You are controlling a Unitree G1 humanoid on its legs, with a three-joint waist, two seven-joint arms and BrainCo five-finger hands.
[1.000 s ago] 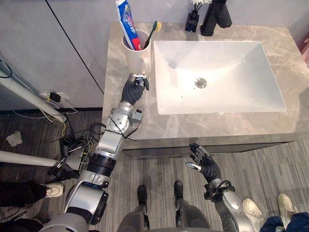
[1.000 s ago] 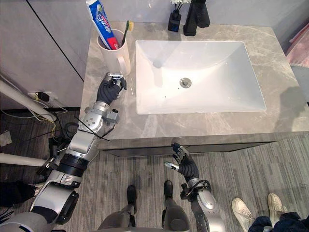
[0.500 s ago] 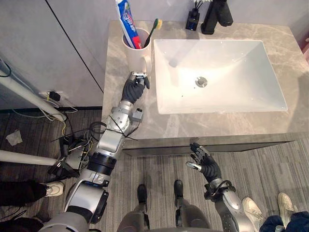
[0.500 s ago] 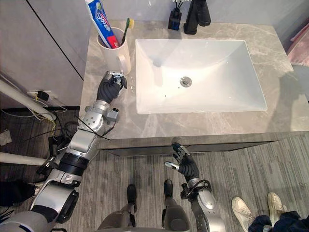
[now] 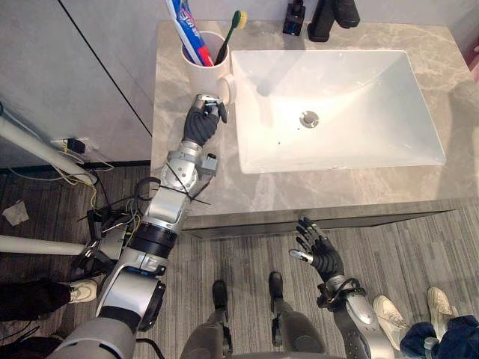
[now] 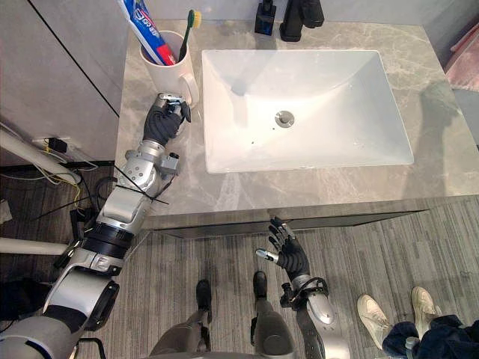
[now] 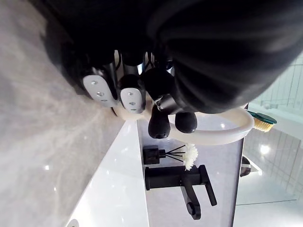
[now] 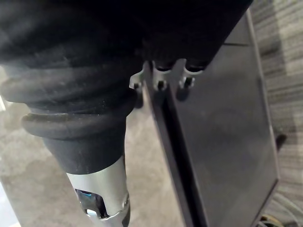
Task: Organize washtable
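Note:
A white mug point(image 5: 200, 71) stands at the back left of the grey marble washtable point(image 5: 168, 142), close to the sink's left edge. A blue, red and white toothpaste tube point(image 5: 183, 26) and a green toothbrush point(image 5: 230, 30) stand in it. My left hand point(image 5: 200, 126) reaches up to the mug's near side. In the left wrist view its fingers point(image 7: 130, 97) curl in front of the white handle point(image 7: 222, 135). Below the washtable's front edge my right hand point(image 5: 322, 254) hangs open with fingers spread and holds nothing.
A white rectangular sink point(image 5: 254, 90) takes up the middle of the top. A black faucet point(image 5: 329, 16) and a small black reed diffuser point(image 5: 293, 19) stand behind it. A grey panelled wall is on the left. A person's shoes point(image 5: 385, 310) show on the floor at lower right.
The whole picture has shifted, so the camera has moved. My left hand stays at the mug's handle and my right hand hangs in the same spot.

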